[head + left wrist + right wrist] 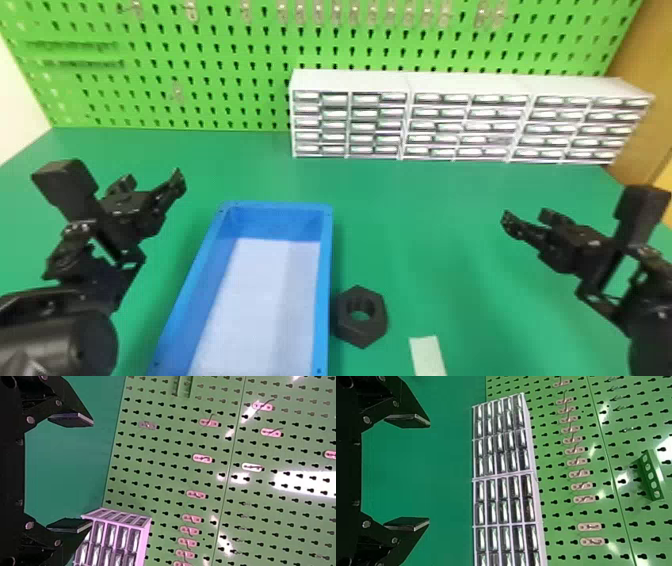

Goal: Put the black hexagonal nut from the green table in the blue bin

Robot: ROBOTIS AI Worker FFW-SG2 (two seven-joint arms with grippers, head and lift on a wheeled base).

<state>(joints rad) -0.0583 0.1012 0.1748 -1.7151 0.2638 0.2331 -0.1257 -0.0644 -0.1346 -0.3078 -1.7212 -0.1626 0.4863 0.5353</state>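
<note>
In the head view the black hexagonal nut (pixel 362 330) lies flat on the green table (pixel 430 200), close beside the right wall of the blue bin (pixel 326 280). The bin's inside shows a bare pale floor. My left gripper (pixel 152 182) is over the table to the left of the bin, open and holding nothing; the left wrist view has the same gripper (pixel 90 472) with its fingers wide apart. Far to the right of the nut is my right gripper (pixel 527 217), also open; in the right wrist view this gripper (pixel 429 472) has nothing between its fingers.
A white strip (pixel 427 355) lies on the table at the front, right of the nut. White drawer cabinets (pixel 350 82) stand along the back, before a green pegboard (pixel 210 60) with small hooks on it.
</note>
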